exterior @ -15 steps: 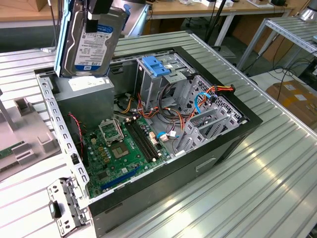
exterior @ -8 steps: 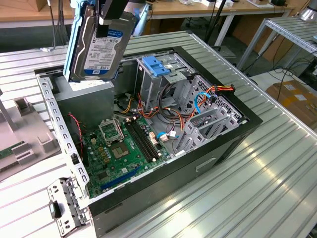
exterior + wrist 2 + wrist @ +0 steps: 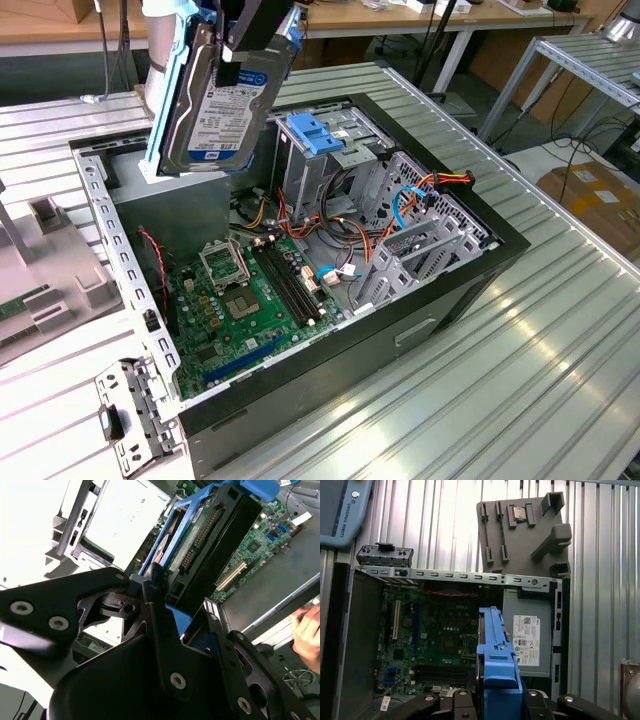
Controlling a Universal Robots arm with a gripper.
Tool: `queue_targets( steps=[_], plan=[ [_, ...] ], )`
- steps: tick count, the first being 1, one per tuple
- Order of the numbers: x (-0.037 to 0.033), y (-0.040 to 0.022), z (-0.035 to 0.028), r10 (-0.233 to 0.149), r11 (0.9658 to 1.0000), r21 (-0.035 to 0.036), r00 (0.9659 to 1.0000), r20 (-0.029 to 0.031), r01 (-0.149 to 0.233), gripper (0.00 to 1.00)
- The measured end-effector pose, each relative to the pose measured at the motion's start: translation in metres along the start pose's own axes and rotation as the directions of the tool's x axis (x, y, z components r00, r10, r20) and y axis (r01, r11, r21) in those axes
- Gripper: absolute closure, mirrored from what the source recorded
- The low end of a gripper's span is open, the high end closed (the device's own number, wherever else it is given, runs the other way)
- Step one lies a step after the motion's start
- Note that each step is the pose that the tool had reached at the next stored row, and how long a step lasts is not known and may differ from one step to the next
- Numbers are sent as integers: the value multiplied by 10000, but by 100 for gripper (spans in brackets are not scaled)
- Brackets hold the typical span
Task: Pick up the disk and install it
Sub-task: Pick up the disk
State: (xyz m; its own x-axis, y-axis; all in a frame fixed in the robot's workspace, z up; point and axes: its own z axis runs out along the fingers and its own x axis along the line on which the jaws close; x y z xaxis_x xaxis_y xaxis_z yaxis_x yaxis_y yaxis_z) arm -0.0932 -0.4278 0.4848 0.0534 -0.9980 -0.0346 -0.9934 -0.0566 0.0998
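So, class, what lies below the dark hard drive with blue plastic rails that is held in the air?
The gripper holds the disk over the open black computer case. Below: green motherboard and grey power-supply box. The disk hides the strip between them.

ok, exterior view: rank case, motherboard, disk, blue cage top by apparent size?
1. case
2. motherboard and disk: they look about alike, and the disk is held up, maybe nearer the camera, so unranked
3. blue cage top
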Motion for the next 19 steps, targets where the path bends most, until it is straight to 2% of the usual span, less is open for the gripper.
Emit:
queue_targets(
  steps=[2,3,13,14,19],
  plan=[
    [43,-23,0,-2,10000,0,10000,1,2,63],
    [90,-48,0,0,10000,-2,10000,1,0,63],
    [329,-180,1,-1,10000,-9,10000,1,1,63],
    [379,-210,1,0,10000,-10,10000,1,0,63],
    [503,-302,0,0,10000,-14,10000,2,0,63]
  ],
)
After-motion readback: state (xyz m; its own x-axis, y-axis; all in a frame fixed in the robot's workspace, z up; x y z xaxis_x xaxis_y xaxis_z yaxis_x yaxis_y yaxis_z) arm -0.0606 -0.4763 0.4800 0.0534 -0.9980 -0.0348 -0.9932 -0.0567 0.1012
